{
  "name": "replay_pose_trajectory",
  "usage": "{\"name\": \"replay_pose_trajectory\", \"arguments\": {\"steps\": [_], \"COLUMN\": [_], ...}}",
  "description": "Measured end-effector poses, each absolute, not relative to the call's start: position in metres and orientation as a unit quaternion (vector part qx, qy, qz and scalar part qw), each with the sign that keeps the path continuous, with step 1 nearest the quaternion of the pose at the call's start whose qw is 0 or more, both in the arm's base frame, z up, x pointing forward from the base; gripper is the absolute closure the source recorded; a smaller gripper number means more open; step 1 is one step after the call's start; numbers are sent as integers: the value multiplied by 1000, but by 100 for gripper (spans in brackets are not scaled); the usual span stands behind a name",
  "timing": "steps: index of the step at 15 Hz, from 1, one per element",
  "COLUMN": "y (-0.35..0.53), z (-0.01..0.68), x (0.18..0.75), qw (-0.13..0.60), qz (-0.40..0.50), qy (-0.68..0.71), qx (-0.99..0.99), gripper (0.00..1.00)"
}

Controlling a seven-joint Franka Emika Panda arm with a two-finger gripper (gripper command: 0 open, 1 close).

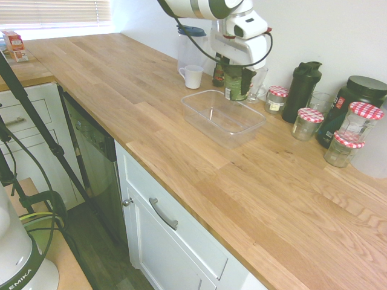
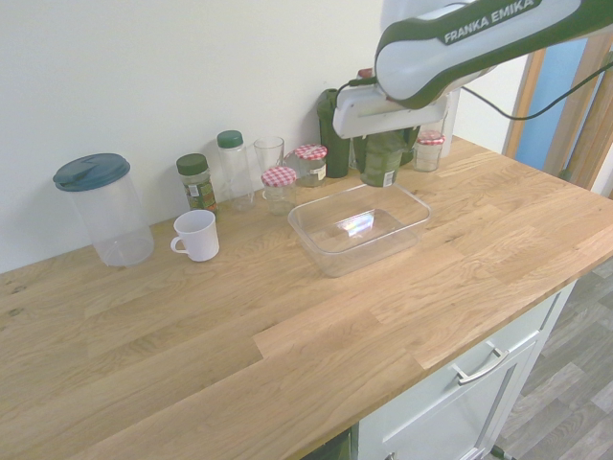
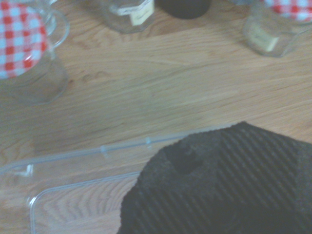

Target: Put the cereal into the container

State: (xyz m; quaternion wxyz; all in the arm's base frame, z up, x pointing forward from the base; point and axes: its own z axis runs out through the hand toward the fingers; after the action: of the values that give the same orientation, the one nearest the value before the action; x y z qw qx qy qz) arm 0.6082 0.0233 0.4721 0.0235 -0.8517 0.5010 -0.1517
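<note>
One tub, cereal (image 1: 236, 89), gripped in closed gripper (image 1: 237, 75), upright by wall-side rim of container (image 2: 372, 255); can't judge clearance from my views. If I lower without shifting inward, base could catch rim and tip container. Tub's smooth round body could twist or slip on contact. Swinging wide toward wall, I could knock checkered-lid jars (image 2: 279, 190) or black shaker (image 1: 301, 90).
</note>
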Motion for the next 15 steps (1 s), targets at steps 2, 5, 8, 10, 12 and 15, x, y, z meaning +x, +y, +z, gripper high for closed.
{"name": "replay_pose_trajectory", "arguments": {"steps": [2, 5, 8, 10, 12, 15], "y": [24, 23, 12, 3, -1, -2], "z": [448, 420, 396, 388, 380, 374], "x": [618, 633, 642, 646, 649, 650], "qw": [10, 2, -4, -6, -4, -1], "qz": [-143, -133, -127, -125, -122, -115], "qy": [500, 502, 509, 516, 519, 520], "qx": [-854, -854, -851, -848, -846, -847], "gripper": [100, 100, 100, 100, 100, 0]}}
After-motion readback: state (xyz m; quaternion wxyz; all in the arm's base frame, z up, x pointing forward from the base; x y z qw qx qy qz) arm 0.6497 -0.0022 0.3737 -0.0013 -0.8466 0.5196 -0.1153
